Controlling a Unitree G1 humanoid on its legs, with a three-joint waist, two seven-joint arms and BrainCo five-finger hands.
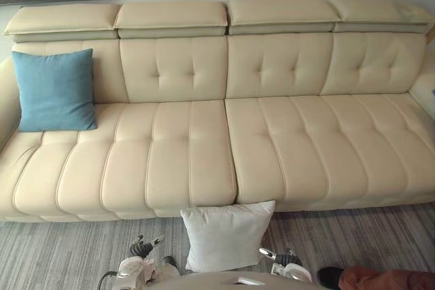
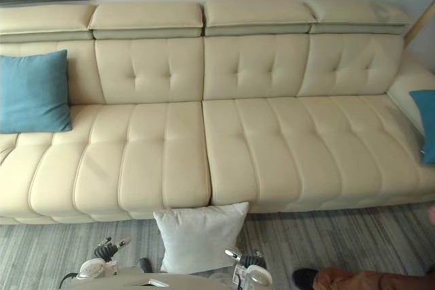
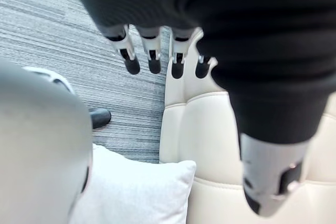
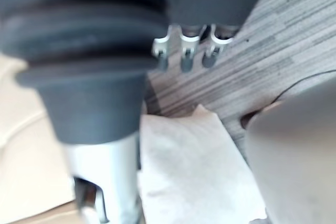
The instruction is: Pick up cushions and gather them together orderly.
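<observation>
Left eye view: white cushion (image 1: 228,236) leans against sofa (image 1: 272,140), untouched; left hand (image 1: 141,248) and right hand (image 1: 284,259) flank it, fingers (image 3: 130,61) straight, empty. Likely next: grasp it.

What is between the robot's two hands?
The white cushion, upright on the carpet by the front of the sofa, lies between the left hand and right hand; the left eye view shows it.

The left hand (image 3: 152,56) and the right hand (image 4: 186,56) look alike: a dark ribbed cover (image 3: 236,35), short silver fingers (image 3: 177,59) with dark tips, and a thick silver thumb (image 3: 270,177). The person wears rust-orange trousers (image 1: 387,280) and a black shoe (image 1: 331,276).
</observation>
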